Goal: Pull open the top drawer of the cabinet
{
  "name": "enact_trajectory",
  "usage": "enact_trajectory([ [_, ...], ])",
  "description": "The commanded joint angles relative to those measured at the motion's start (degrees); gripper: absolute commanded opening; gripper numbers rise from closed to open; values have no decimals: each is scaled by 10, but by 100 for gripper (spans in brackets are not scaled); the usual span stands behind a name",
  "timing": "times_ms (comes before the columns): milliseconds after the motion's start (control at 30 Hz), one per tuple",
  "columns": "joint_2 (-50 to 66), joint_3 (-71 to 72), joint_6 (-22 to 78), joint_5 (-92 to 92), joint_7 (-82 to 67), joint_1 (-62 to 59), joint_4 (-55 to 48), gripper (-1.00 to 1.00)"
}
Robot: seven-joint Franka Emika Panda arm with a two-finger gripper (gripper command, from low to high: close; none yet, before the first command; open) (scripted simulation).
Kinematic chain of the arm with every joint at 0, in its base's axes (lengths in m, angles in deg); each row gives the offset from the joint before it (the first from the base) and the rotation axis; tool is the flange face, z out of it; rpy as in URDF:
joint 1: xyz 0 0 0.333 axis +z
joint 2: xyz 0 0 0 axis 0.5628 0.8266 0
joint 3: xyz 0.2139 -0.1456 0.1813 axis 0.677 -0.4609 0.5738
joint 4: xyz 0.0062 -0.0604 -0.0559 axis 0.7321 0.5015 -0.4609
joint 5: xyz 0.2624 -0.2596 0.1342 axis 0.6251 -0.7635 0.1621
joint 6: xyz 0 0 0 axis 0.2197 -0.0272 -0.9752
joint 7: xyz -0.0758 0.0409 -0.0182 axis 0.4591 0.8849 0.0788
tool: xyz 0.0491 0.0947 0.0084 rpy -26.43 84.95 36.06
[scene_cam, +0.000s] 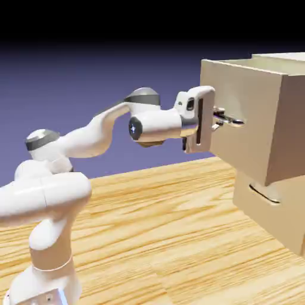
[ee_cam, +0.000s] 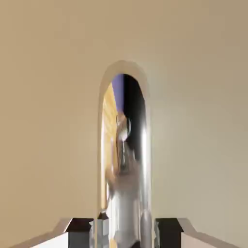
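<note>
The cabinet (scene_cam: 287,58) stands at the exterior view's right. Its top drawer (scene_cam: 245,146) juts out toward the arm, well past the lower drawer front. My gripper (scene_cam: 221,118) reaches level at the drawer front and is shut on the drawer's shiny bar handle (scene_cam: 233,122). In the hand view the handle (ee_cam: 127,145) rises as a mirror-like arch from between my gripper (ee_cam: 125,233), and its two grey fingertips (ee_cam: 80,227) press its base from both sides. The pale drawer front (ee_cam: 48,121) fills the rest of that view.
The lower drawer (scene_cam: 280,220) sits flush below, with its own slim handle (scene_cam: 265,195). A wood-grain tabletop (scene_cam: 167,238) spreads under the arm and cabinet. The arm's white links (scene_cam: 89,140) stretch from the lower left.
</note>
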Motion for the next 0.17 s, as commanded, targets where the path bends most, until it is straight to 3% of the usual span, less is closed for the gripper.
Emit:
enact_trajectory([
  [0, 3, -2, 1, -3, -1, 11, 12, -100],
  [33, 3, -2, 1, -3, -1, 11, 12, 100],
  [133, 3, -14, -5, -24, -6, 52, 46, 100],
])
